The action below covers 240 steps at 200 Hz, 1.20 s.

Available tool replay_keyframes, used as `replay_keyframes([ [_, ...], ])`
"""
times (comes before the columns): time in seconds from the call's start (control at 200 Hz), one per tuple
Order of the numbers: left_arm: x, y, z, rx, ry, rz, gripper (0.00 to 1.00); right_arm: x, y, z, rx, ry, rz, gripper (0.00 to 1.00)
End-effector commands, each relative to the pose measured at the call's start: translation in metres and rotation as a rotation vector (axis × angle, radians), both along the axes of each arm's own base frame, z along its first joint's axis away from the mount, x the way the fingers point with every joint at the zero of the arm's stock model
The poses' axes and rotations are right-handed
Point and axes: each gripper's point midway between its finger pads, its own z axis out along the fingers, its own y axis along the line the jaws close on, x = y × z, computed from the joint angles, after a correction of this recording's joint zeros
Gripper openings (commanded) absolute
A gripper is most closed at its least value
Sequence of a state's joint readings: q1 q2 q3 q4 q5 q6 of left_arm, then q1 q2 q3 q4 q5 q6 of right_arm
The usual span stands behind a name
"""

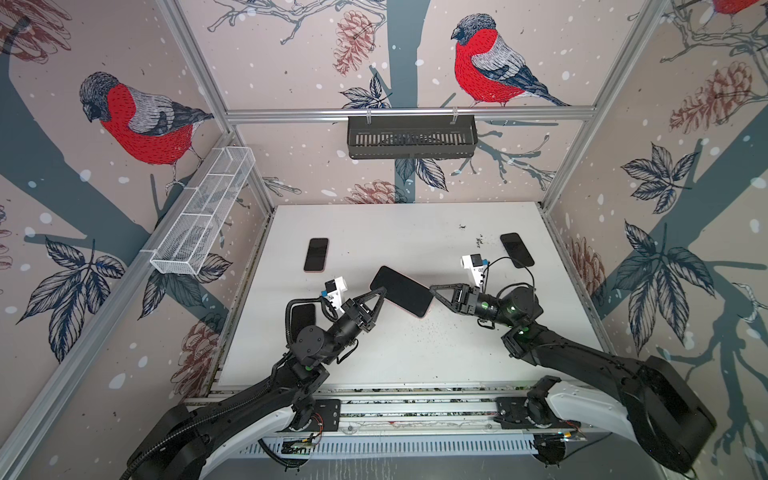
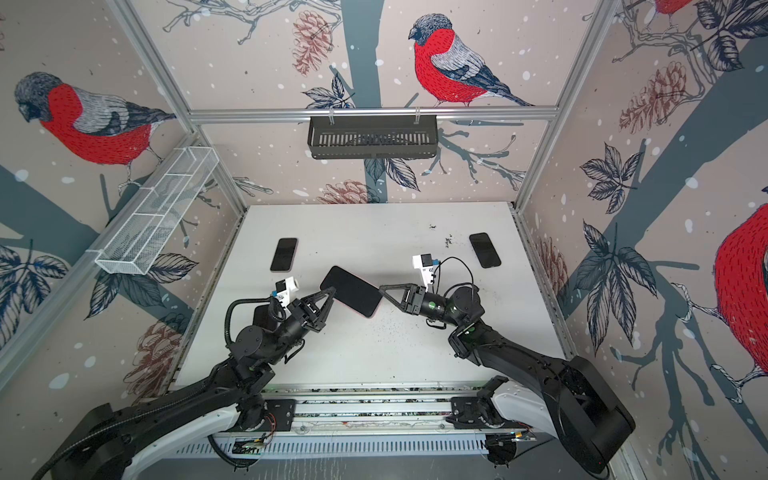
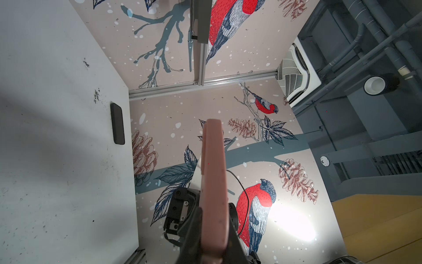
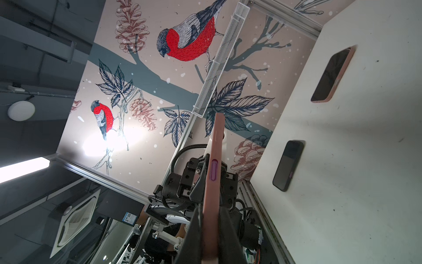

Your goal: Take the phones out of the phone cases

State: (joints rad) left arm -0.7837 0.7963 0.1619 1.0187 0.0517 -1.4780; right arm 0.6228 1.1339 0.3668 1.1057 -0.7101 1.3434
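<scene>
Pink showed along the edge of the phone case [image 3: 213, 182], and the phone [image 1: 401, 291] sat inside it, its dark screen facing up. The pair was held clear of the white table [image 1: 415, 353], over its middle, lying slantwise in both top views.

The left gripper [image 1: 384, 293] was clamped on the near-left end of the phone case. In the left wrist view its dark fingers [image 3: 190, 233] pressed the pink edge from both sides. The right gripper [image 1: 433, 288] was clamped on the opposite end, and in the right wrist view its fingers [image 4: 194, 228] likewise sat against both faces of the case. The 2 grippers pointed at each other, with the phone stretched between them.

3 other phones lay flat on the table. 1 with a pink rim [image 1: 316, 254] lay toward the back left, well apart from the held phone. A dark one [image 1: 516, 249] lay toward the back right, near the table's edge. Another dark one [image 1: 301, 318] lay at the left, partly hidden under the left arm.

A white wire basket [image 1: 203, 216] hung on the left wall, and a black basket [image 1: 411, 137] hung from the back rail.
</scene>
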Motion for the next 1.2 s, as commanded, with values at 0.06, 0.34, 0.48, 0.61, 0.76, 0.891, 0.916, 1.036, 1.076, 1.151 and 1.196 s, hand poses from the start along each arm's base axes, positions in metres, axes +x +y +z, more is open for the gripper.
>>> replay_keyframes([
  [0.06,-0.014,0.012,0.065,-0.200,-0.170,-0.018,0.00,-0.008,-0.008,0.039,0.141,-0.065,0.019,0.06],
  [0.34,-0.018,0.011,0.101,-0.283,-0.278,-0.024,0.00,-0.008,-0.020,0.072,0.277,-0.044,0.020,0.07],
  [0.48,-0.017,0.006,0.117,-0.316,-0.315,-0.038,0.00,-0.007,-0.022,0.095,0.350,-0.047,0.043,0.08],
  [0.61,-0.017,0.002,0.128,-0.346,-0.347,-0.046,0.00,-0.005,-0.025,0.107,0.409,-0.026,0.058,0.09],
  [0.76,-0.020,-0.005,0.142,-0.369,-0.391,-0.057,0.00,0.003,-0.027,0.108,0.455,0.014,0.062,0.09],
  [0.891,-0.022,-0.009,0.154,-0.389,-0.431,-0.066,0.00,0.007,-0.032,0.115,0.521,0.035,0.077,0.09],
  [0.916,-0.023,-0.010,0.156,-0.392,-0.436,-0.069,0.00,0.008,-0.033,0.117,0.534,0.037,0.080,0.09],
  [1.036,-0.023,-0.014,0.162,-0.405,-0.458,-0.080,0.00,0.012,-0.034,0.124,0.568,0.045,0.099,0.09],
  [1.076,-0.023,-0.015,0.163,-0.408,-0.464,-0.083,0.00,0.012,-0.033,0.126,0.573,0.041,0.103,0.09],
  [1.151,-0.023,-0.018,0.167,-0.414,-0.475,-0.086,0.00,0.014,-0.032,0.129,0.576,0.042,0.109,0.10],
  [1.196,-0.024,-0.019,0.168,-0.414,-0.479,-0.090,0.00,0.014,-0.032,0.130,0.580,0.043,0.112,0.10],
])
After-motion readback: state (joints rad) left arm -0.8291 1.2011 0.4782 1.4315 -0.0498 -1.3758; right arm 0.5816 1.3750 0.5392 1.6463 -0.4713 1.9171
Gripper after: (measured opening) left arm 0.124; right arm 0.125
